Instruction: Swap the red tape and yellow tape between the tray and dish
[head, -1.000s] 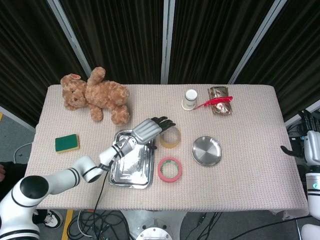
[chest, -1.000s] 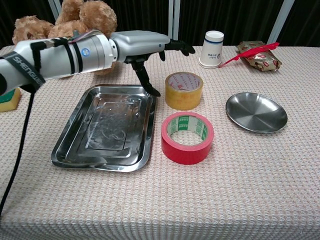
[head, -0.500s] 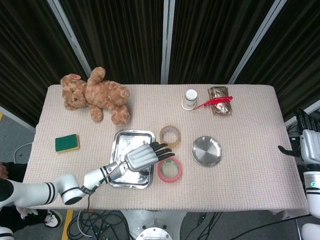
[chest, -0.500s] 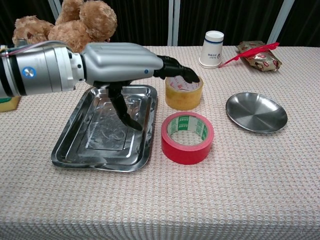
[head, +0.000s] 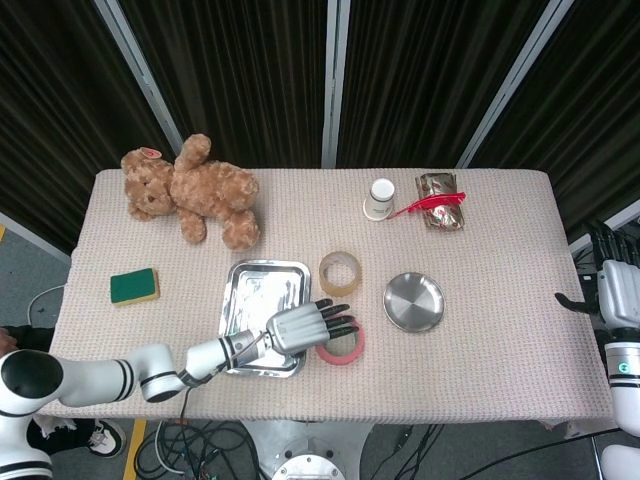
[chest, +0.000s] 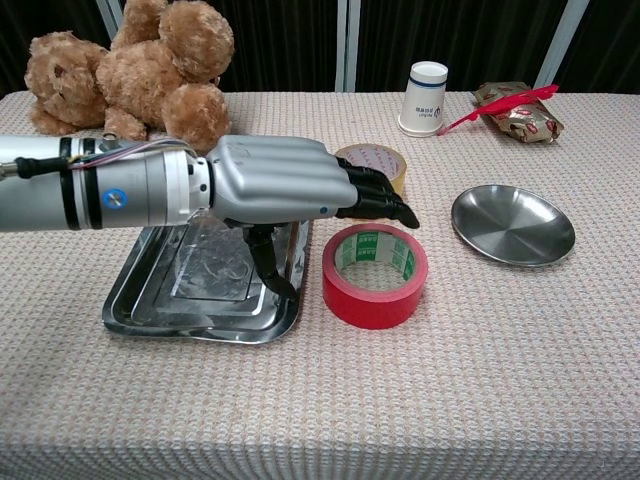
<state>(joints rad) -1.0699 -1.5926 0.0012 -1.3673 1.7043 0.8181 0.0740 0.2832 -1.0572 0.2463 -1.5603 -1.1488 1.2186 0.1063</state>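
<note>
The red tape lies flat on the tablecloth just right of the steel tray. Behind it on the cloth sits the yellow tape. The round steel dish stands empty to the right of both rolls. My left hand hovers open over the tray's right edge, fingers stretched toward the red tape's far rim, thumb hanging down over the tray. It holds nothing. My right hand stays off the table's right edge, fingers spread.
A brown teddy bear lies at the back left and a green sponge sits near the left edge. At the back stand a white paper cup and a foil packet with a red feather.
My left hand has drawn back from the yellow tape toward the table's front, now low over the tray's right edge with its fingertips above the red tape. The right hand has barely moved.
</note>
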